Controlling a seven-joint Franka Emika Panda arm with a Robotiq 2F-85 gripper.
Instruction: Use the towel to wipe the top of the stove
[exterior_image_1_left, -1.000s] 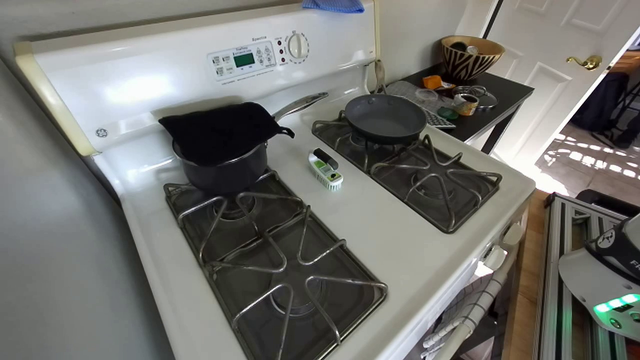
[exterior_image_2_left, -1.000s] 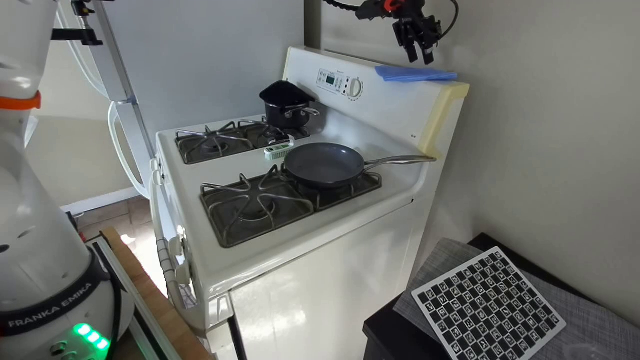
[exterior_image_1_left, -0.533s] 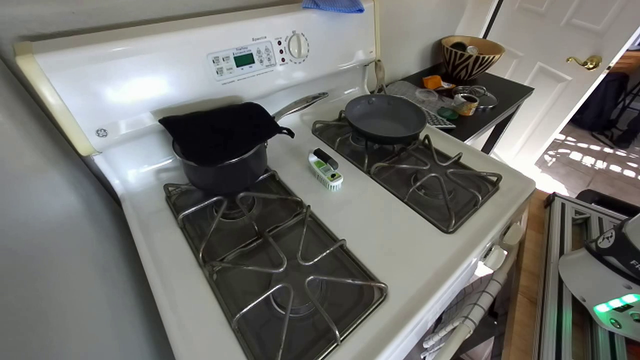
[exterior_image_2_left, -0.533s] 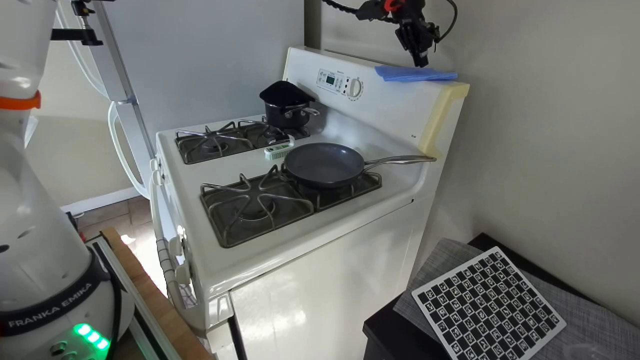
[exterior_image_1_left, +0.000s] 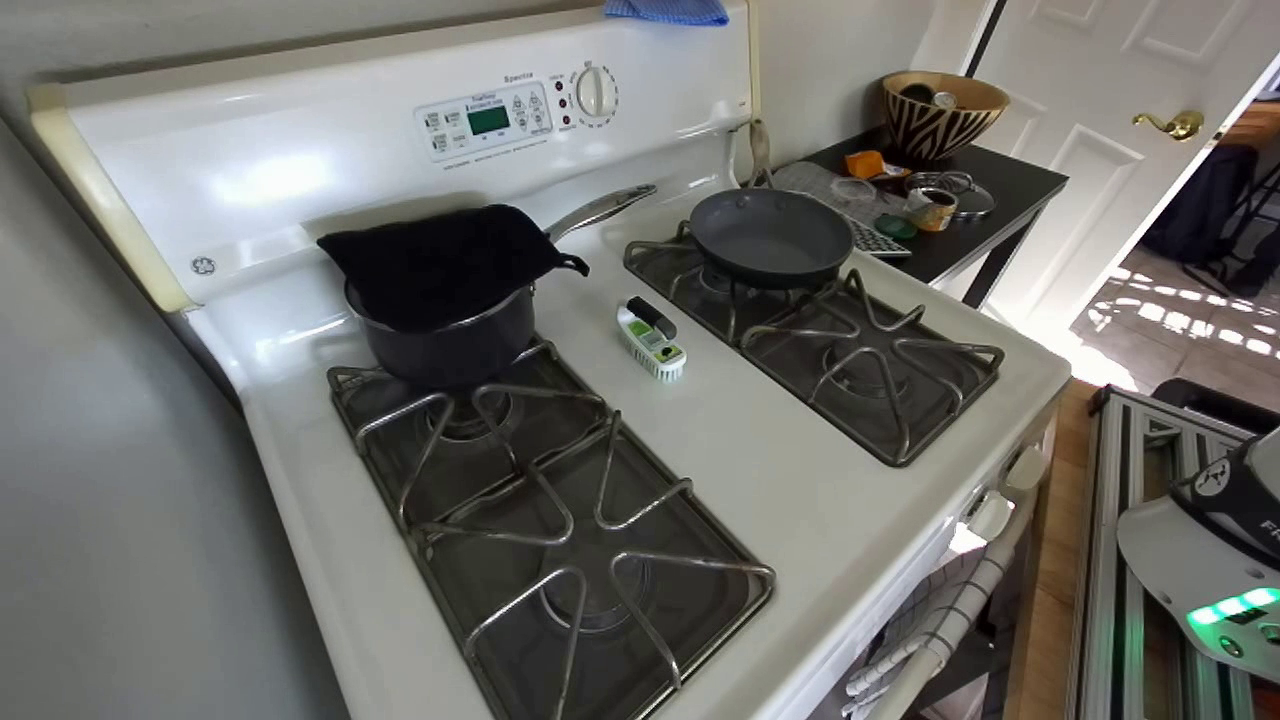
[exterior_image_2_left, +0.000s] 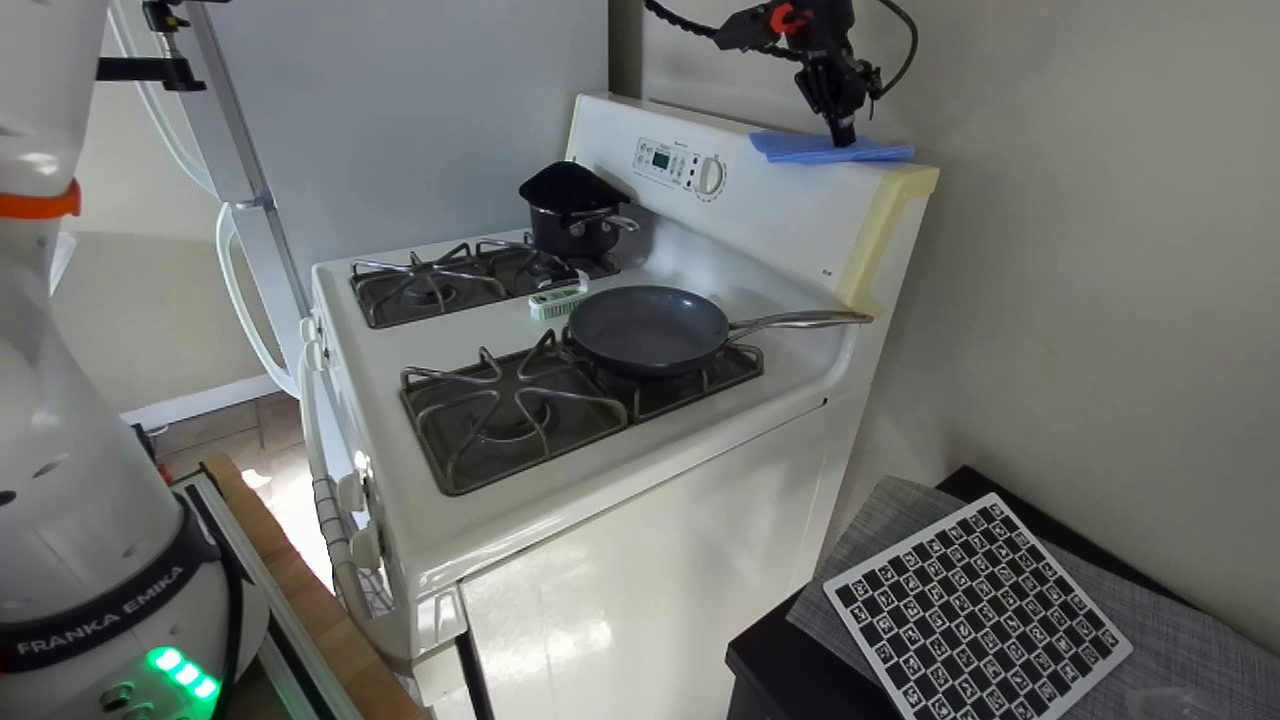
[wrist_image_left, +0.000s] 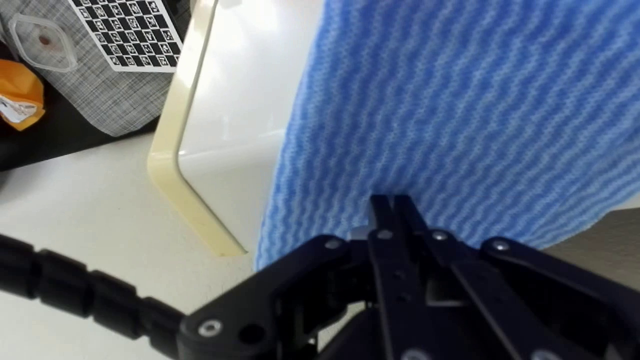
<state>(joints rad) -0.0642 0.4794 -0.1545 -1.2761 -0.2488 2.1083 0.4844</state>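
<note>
Jaws pressed together, there was the Robotiq gripper, right at the ribbed blue towel! And that towel lay atop the back panel of the gas stove, a checkered marker board farther down.

Home kitchen by the look: gas stove below my fingers, pan and pot lower down on its grates, checked cloth on its front rail. Bench with patterned bowl beside the stove, also lower; panelled door well apart from my fingers.
</note>
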